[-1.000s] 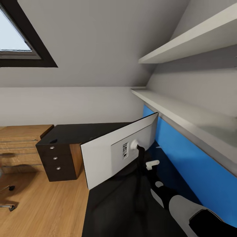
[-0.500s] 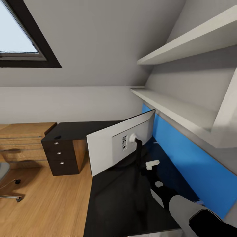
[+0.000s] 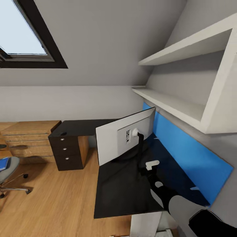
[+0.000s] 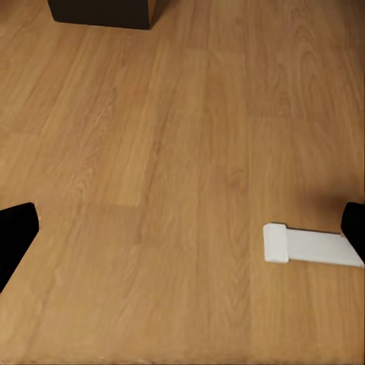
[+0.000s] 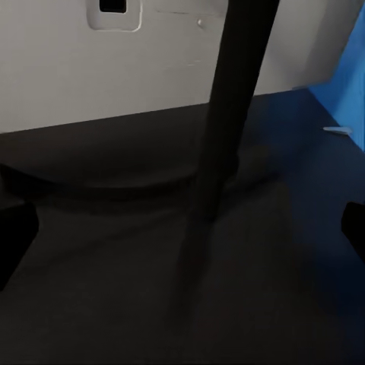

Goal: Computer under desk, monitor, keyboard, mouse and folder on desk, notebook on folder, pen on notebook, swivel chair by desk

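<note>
Closest to the camera in the head view is the right arm, reaching out over the black desk [image 3: 118, 197]. Its right gripper [image 3: 148, 168] sits just behind the monitor's stand [image 3: 141, 149]. In the right wrist view the two dark fingertips [image 5: 15, 236] sit at opposite edges of the picture with the thin black stand pole [image 5: 228, 114] running up between them, so the jaws are spread wide and not touching anything. Thin, curved-leg base of the stand is on the desk right there too.

The monitor [image 3: 115, 140] stands upright on the desk with its white back toward the camera, angled across the desk corner. Behind it a bright blue panel [image 3: 184, 154] runs along the wall under two white shelves [image 3: 171, 105].

The left gripper [image 4: 182, 236] is looking down at bare wood floor [image 4: 152, 152], fingertips also far apart at the picture's edges, nothing between them. A small white flat piece [image 4: 308, 245] lies on the floor there, can't tell what it is.

Further off, the desk's black drawer unit [image 3: 67, 151] with silver knobs, then a light wooden dresser [image 3: 28, 138] against the wall. The swivel chair [image 3: 10, 174] is well apart from the desk at the far left, with the blue folder [image 3: 3, 163] on its seat. Skylight [image 3: 23, 36] up top.
</note>
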{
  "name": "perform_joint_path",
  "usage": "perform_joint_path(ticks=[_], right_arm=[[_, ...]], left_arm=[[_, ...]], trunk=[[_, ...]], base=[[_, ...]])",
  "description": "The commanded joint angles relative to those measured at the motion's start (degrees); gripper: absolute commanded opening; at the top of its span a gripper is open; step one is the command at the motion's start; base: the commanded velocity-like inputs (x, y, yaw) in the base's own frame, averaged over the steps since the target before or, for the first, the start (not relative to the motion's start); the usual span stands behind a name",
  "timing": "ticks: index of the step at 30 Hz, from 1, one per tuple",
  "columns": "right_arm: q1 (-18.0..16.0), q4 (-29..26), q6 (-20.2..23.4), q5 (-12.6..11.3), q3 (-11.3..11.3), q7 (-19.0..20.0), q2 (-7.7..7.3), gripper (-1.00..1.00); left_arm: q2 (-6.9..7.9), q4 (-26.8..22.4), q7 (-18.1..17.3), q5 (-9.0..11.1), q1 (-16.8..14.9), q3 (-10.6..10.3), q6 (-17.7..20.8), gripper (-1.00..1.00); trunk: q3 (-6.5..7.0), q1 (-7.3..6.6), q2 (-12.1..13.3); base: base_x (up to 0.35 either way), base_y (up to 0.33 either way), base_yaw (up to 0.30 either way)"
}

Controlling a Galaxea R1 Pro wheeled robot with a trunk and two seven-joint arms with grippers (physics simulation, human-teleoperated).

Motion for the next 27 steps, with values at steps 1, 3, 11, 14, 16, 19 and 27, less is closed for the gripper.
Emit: perform_joint_path(ticks=[1, 3, 11, 14, 16, 19, 27], right_arm=[[-0.07, 0.12, -0.19, -0.4, 0.5, -0.31, 0.1, 1.0], [-0.06, 0.33, -0.17, -0.49, 0.48, -0.35, 0.21, 1.0], [-0.06, 0.61, 0.02, -1.94, 0.33, -0.67, 1.69, 1.0], [-0.06, 0.63, 0.05, -3.19, 0.05, -0.74, 2.86, 1.0], [-0.06, 0.61, 0.06, -4.2, -0.15, -0.76, 3.23, 1.0], [-0.06, 0.55, 0.04, -6.24, -0.37, -0.76, 3.61, 1.0], [-0.06, 0.09, -0.07, -10.59, -0.5, -0.77, 4.55, 1.0]], left_arm=[[0.0, 0.04, 0.05, 0.05, -0.05, 0.1, -0.1, 1.0], [0.01, 0.04, 0.08, 0.06, -0.05, 0.11, -0.02, 1.0], [0.03, 0.04, 0.0, 0.06, -0.05, 0.14, 2.02, 1.0], [0.03, 0.04, 0.04, 0.06, -0.05, 0.11, 3.7, 1.0], [0.03, 0.04, 0.07, 0.06, -0.05, 0.1, 4.35, 1.0], [0.03, 0.04, 0.1, 0.06, -0.05, 0.07, 4.92, 1.0], [0.03, 0.0, -0.01, 0.06, -0.05, 0.07, 5.41, 1.0]], trunk=[[-0.1, -0.01, -0.09], [-0.1, -0.01, -0.09], [-0.1, -0.01, -0.09], [-0.1, -0.01, -0.09], [-0.1, -0.01, -0.09], [-0.1, -0.01, -0.09], [-0.1, -0.01, -0.09]], base=[[-0.269, 0.195, 0.0], [-0.269, 0.2, 0.0], [-0.216, 0.223, 0.0], [-0.064, 0.264, 0.0], [0.026, 0.287, 0.0], [0.071, 0.297, 0.0], [0.098, 0.312, 0.0]])
